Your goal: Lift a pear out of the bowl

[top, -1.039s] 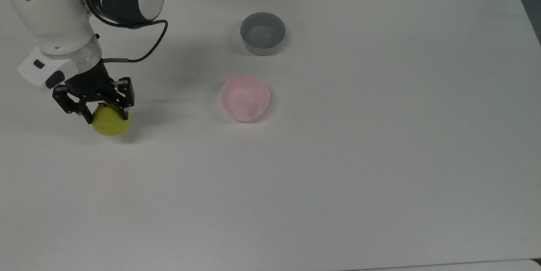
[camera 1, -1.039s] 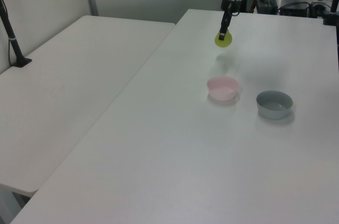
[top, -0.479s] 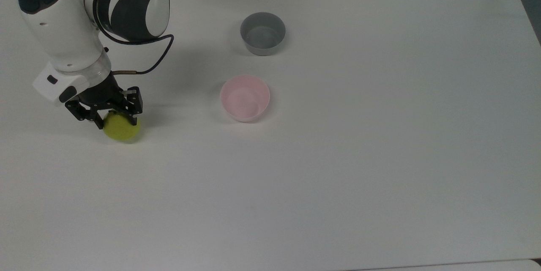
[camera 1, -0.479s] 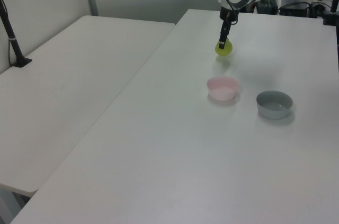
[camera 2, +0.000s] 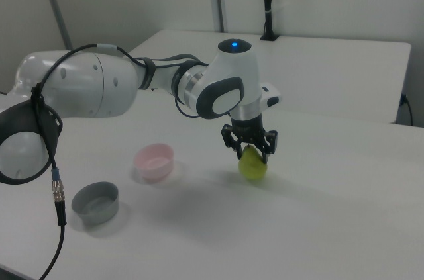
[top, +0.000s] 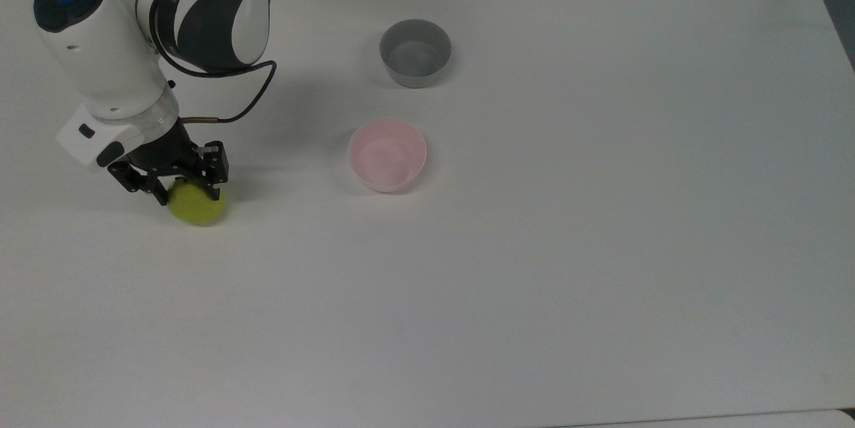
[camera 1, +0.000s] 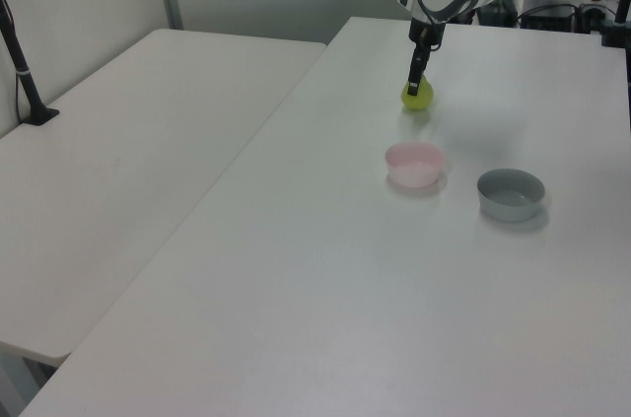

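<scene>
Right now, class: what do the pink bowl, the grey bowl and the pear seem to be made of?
Pink bowl: likely plastic, smooth even pale colour, thin rim.
Grey bowl: probably the same plastic, matte and uniform.
Pear: yellow-green, dull, even skin; real or plastic cannot be told.

No text, label, brand, number or sign can be read in any of the views. The white and dark grey robot arm (top: 200, 7) carries no legible marking, and the plain white surface (top: 534, 248) bears none either.
</scene>
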Action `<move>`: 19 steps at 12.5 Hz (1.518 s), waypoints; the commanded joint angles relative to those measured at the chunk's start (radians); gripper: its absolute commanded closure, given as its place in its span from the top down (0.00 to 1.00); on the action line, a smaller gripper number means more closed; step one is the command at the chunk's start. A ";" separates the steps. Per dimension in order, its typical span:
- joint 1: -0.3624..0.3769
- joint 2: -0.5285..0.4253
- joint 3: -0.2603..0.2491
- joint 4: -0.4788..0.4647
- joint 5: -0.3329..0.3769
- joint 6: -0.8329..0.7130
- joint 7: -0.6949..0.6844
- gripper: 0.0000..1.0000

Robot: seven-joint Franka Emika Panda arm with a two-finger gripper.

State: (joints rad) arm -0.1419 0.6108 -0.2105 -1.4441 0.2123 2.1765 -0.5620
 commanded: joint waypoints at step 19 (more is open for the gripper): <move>0.156 -0.543 0.006 -0.022 -0.145 -0.674 0.438 1.00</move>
State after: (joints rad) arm -0.0120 0.1537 -0.2052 -1.4273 0.0850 1.5717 -0.1685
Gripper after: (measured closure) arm 0.000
